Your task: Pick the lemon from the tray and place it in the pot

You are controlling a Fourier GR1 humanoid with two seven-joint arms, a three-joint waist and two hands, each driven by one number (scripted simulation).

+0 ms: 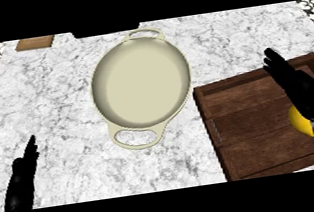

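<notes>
A: So, nearest on the left, the left hand (22,177) rests open on the counter (57,117), fingers up.
B: And the right hand (302,85)?
A: It hovers open over the wooden tray (257,129) at near right, fingers straight, holding nothing. The lemon (299,119) lies in the tray, partly hidden under the wrist.
B: Best to lower, curl around the lemon squarely, then lift clear of the rim.
A: Yes, then carry it left and farther out to the cream pot (143,87).
</notes>
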